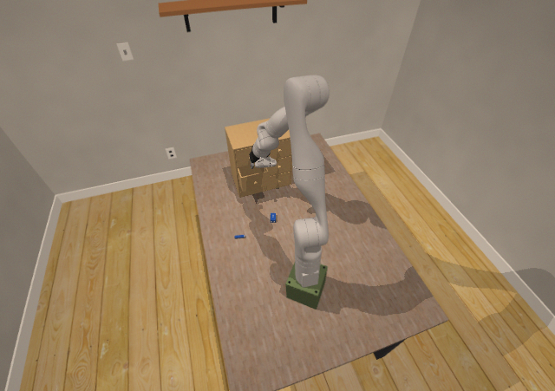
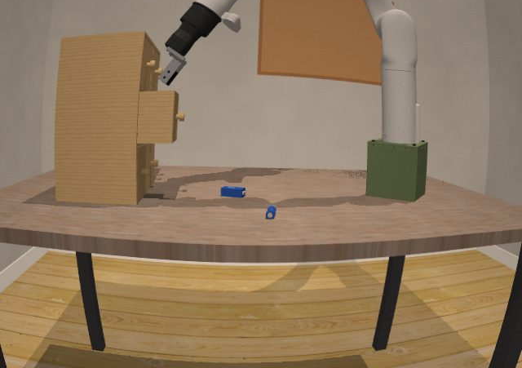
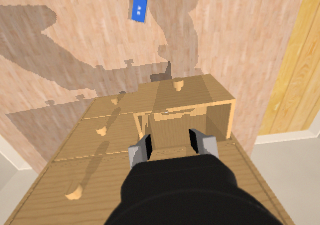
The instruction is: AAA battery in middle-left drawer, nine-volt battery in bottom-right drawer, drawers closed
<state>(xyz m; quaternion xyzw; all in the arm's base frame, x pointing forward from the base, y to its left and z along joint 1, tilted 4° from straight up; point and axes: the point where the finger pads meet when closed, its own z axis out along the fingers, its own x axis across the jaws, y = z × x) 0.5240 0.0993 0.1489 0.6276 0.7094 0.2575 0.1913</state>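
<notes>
The wooden chest stands at the far end of the table. Its middle-row left drawer is pulled partly out and stays level. My gripper is open and empty, just above that drawer and close to the chest's front. In the wrist view my fingers hang over the open drawer. The part of its inside that I see holds nothing, and the rest is hidden by my gripper. The blue nine-volt battery lies on the table in front of the chest, and it also shows in the wrist view.
A small blue cylinder lies on the table left of the nine-volt battery, nearer the table's side edge. The arm's green base stands toward the table's end opposite the chest. The other drawers look pushed in.
</notes>
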